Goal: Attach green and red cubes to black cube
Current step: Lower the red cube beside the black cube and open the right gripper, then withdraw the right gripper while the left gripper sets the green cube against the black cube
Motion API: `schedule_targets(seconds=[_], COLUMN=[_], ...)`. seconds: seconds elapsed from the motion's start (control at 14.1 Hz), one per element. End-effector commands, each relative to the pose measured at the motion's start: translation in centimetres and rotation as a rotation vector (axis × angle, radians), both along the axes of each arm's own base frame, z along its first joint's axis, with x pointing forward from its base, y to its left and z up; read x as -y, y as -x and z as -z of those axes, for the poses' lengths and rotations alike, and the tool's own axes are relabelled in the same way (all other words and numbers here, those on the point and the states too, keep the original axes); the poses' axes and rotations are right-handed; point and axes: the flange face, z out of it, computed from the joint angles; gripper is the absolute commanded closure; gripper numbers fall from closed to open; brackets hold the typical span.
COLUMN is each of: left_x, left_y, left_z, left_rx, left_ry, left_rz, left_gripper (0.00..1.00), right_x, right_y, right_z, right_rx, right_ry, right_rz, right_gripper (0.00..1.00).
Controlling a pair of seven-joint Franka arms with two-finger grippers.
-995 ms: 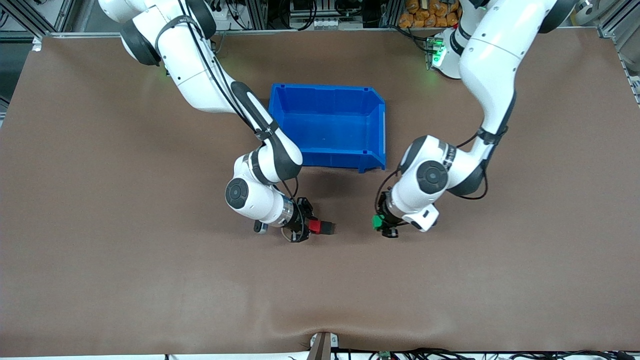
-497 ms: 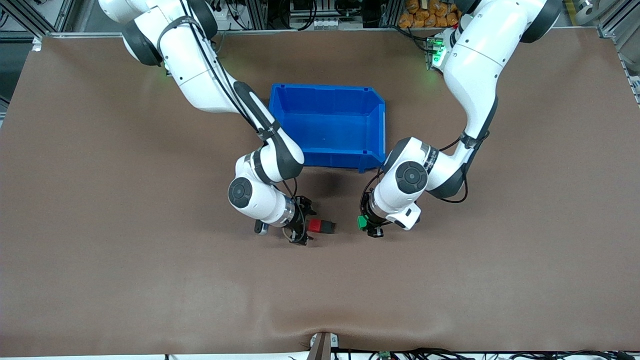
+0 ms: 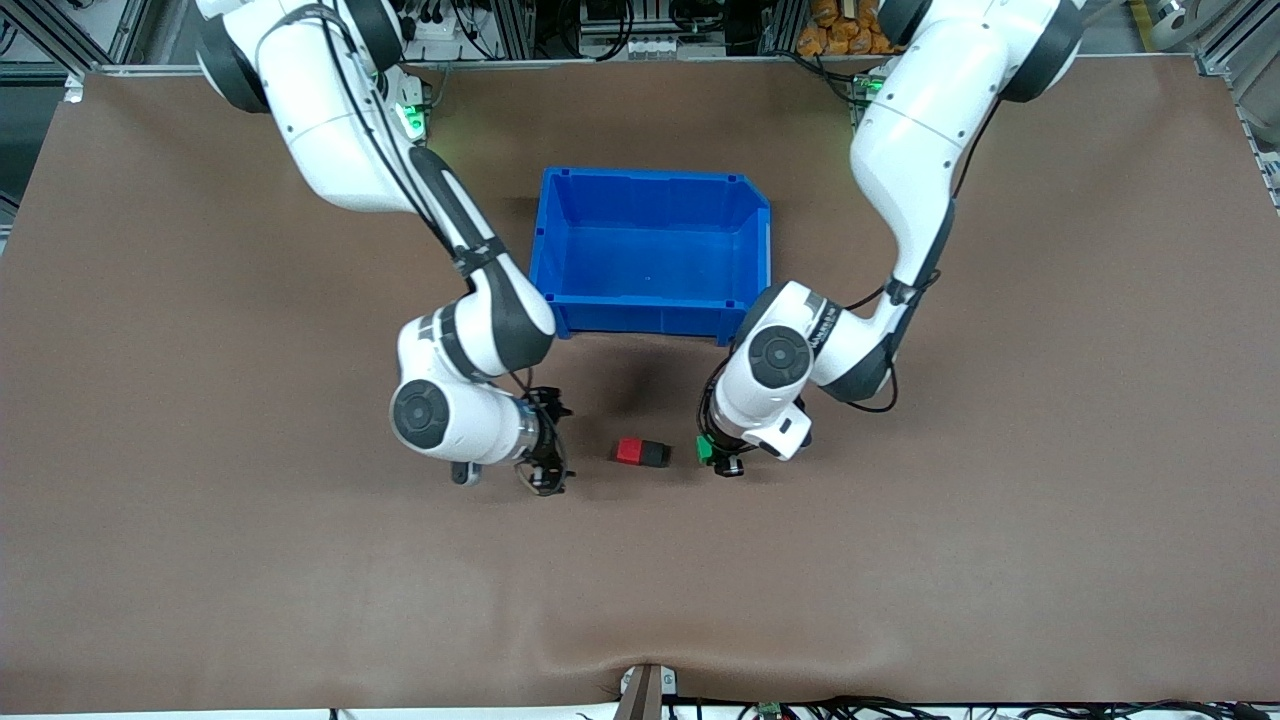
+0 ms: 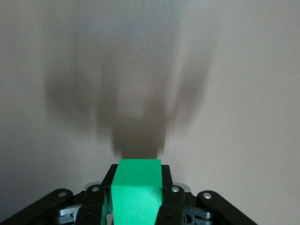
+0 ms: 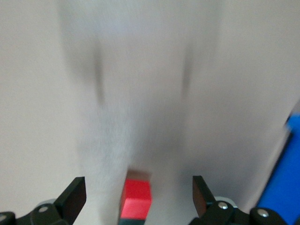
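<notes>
- My right gripper [image 3: 545, 462] hangs low over the bare tabletop [image 3: 200, 560], beside the red cube [image 3: 629, 452] on the side toward the right arm's end, jaws spread wide and empty.
- The red cube lies on the tabletop touching the black cube [image 3: 655, 455]; the pair looks joined, nearer the front camera than the blue bin [image 3: 650, 315].
- My left gripper [image 3: 718, 458] sits just beside the black cube's free face, jaws pinching the green cube [image 4: 136, 194], which juts out in front of my fingers [image 4: 171, 206].
- Risk: nothing braces the red-black pair, so pushing green in may simply slide it toward my right gripper instead of seating.
- Risk: if green meets black off-centre or tilted, the faces may not mate and the pair could twist.
- Risk: letting go before the join is firm would leave green lying loose.
</notes>
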Motion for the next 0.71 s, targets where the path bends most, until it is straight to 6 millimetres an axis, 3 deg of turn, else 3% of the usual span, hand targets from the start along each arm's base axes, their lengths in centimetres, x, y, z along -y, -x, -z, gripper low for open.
schedule_targets(seconds=[0.0,0.07,0.21,0.36,0.57,0.64], left_x=[1.4,1.6,2.0,2.9,3.2,3.3], left_y=[-0.6,-0.5,-0.9,-0.3,-0.1,0.0], left_z=[-0.2,-0.2,0.5,1.2,1.3,1.3], left_rx=[0.022,0.028,0.057,0.068,0.076,0.077], left_ry=[-0.002,0.000,0.013,0.013,0.006,0.007], left_rz=[-0.018,-0.005,0.030,0.099,0.205,0.209], left_gripper=[1.00,1.00,1.00,1.00,1.00,1.00], right_x=[4.5,6.8,11.4,14.7,21.6,24.0], right_y=[-1.8,-2.5,-3.1,-3.0,-2.6,-2.6], right_z=[-2.5,-4.5,-6.3,-9.1,-13.9,-16.3], right_rx=[0.038,0.048,0.026,0.053,0.013,0.060], right_ry=[-0.006,-0.023,-0.033,-0.055,-0.075,-0.078], right_rz=[-0.127,-0.150,-0.217,-0.403,-0.404,-0.422], right_gripper=[0.00,0.00,0.00,0.00,0.00,0.00])
